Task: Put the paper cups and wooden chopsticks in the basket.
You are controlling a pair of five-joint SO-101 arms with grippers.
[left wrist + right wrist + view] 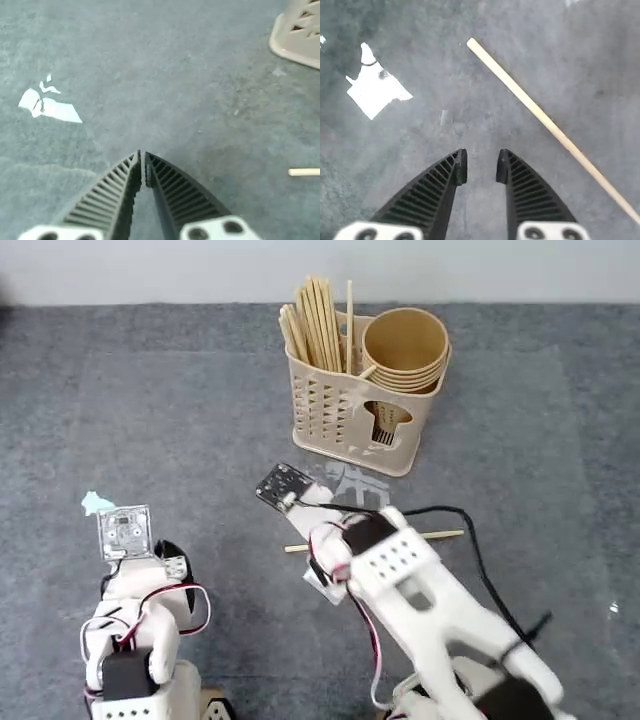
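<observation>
The beige slotted basket [360, 415] stands at the back of the table. It holds a bundle of wooden chopsticks [315, 325] and a stack of paper cups [405, 345]. One loose chopstick [545, 122] lies flat on the grey mat, and its ends stick out on both sides of my right arm [400, 570]. My right gripper [481, 165] hangs just above the mat beside that chopstick, open by a narrow gap with nothing in it. My left gripper [141, 159] is shut and empty, low over the mat at the front left. The chopstick's tip [304, 172] lies off to its side.
A corner of the basket [300, 35] is far ahead of the left gripper. Bright glare patches [375, 87] [47, 107] lie on the transparent sheet over the grey mat [200, 440]. A cable [480, 550] trails beside the right arm.
</observation>
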